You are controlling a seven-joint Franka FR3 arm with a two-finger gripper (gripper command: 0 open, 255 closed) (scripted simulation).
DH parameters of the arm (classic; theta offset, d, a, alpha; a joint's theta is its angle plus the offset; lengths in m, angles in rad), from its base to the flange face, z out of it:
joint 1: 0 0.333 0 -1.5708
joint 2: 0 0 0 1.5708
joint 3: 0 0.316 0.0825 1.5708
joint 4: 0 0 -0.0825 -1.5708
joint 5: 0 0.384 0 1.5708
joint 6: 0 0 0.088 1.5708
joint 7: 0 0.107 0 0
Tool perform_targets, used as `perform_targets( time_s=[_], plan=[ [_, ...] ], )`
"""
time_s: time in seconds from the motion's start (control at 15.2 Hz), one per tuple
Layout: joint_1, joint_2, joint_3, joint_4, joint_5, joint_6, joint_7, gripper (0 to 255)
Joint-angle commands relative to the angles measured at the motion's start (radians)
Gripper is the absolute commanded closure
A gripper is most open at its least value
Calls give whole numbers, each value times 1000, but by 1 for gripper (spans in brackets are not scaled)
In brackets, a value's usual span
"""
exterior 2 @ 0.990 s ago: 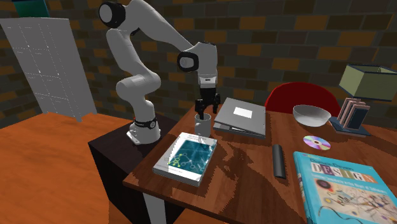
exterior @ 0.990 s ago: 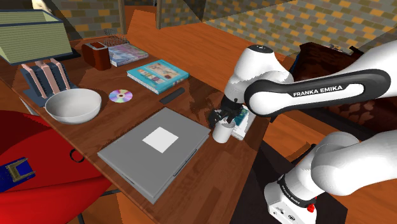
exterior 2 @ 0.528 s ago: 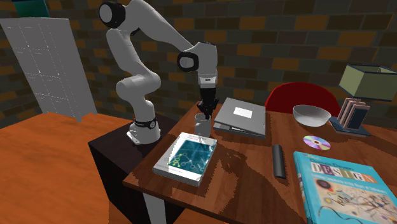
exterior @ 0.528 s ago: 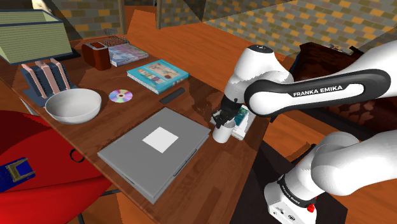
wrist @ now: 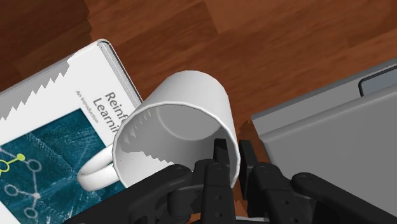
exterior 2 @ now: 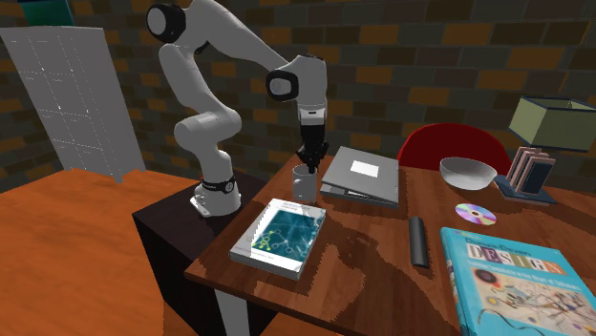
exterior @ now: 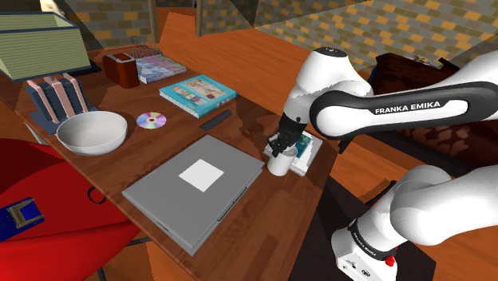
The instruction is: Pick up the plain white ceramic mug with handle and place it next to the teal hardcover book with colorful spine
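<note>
While I clamp the mug (wrist: 184, 108), 1 finger (wrist: 219, 167) sits inside its rim and the other outside. The gripper (wrist: 233, 156) is closed on the mug wall. The handle is on the far side of the rim from my fingers and overlaps the white book (wrist: 51, 127).

- Mug: upright, mouth toward my palm, hanging straight below the fingertips.
- Position: near the table (exterior: 160, 148) edge closest to the stand, between the laptop (exterior: 195, 187) and the white book.
- Base: I cannot tell whether it is off the wood.
- Goal: the teal book (exterior: 198, 93) lies well apart, toward the opposite edge, beyond the laptop and the remote (exterior: 215, 120).
- Bearing: from my fingers, up and left in the shoulder view.
- Judgement: the carry likely crosses a laptop corner, so I should lift before travelling. Bare wood beside the teal book looks enough for 1 mug.
</note>
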State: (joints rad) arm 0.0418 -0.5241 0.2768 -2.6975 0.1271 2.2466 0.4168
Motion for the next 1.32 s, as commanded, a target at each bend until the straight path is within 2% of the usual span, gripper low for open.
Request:
perform_targets(
  time_s=[0.0, 1.25],
  plan=[
    [1, -21, -6, 17, -1, -38, -3, 255],
    [-4, -103, -41, 219, -18, -322, -11, 255]
  ],
)
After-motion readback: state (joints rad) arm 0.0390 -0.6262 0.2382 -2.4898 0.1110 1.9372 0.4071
